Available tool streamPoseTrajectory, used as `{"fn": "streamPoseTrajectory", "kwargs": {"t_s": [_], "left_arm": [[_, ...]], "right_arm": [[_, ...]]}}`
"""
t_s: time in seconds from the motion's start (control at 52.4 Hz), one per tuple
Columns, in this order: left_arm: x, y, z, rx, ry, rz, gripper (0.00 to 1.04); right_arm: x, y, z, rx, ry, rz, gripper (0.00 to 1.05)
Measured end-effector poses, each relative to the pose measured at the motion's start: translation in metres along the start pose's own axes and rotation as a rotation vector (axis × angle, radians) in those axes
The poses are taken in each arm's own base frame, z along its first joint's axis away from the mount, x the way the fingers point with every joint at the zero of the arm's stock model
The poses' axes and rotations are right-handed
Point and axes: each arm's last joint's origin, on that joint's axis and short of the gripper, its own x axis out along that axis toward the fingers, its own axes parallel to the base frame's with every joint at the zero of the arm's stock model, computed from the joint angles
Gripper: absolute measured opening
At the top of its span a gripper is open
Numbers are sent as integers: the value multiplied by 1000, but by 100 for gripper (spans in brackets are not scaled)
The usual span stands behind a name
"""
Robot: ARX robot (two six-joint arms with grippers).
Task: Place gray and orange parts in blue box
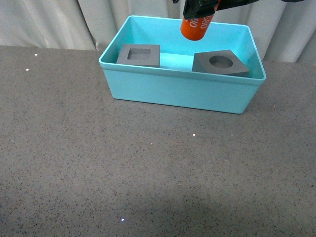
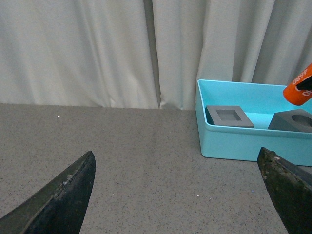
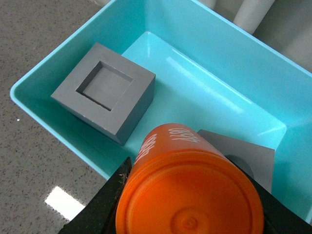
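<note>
R hand point(image 1: 201, 9) pinched the orange cylinder point(image 1: 196, 25), tilted, above the blue box point(image 1: 177, 79) so I could drop it w/ the square-hole cube point(image 1: 139, 55) and round-hole cube point(image 1: 220, 63) already inside; L hand point(image 2: 175, 190) hung spread, empty, over the bench point(image 2: 136, 146).

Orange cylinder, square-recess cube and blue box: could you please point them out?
orange cylinder point(image 1: 196, 27), front view, on its numbered side.
square-recess cube point(image 1: 139, 53), front view, on its recess floor.
blue box point(image 1: 177, 91), front view, on its front wall.
</note>
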Motion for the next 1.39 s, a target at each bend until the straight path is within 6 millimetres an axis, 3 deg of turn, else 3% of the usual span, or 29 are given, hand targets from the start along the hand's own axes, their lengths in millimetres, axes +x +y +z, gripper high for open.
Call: {"fn": "streamPoseTrajectory", "kwargs": {"t_s": [0.286,0.668,0.877,1.278,1.392], "left_arm": [[0,0,0,0,0,0,98],[0,0,0,0,0,0,98],[0,0,0,0,0,0,98],[0,0,0,0,0,0,98],[0,0,0,0,0,0,98]], "right_arm": [[68,-5,1,38,132,25,44],[114,-10,-1,69,246,43,44],[125,-9,-8,84,297,46,44],[125,-8,-8,86,304,47,45],[124,-8,-8,87,314,48,61]]}}
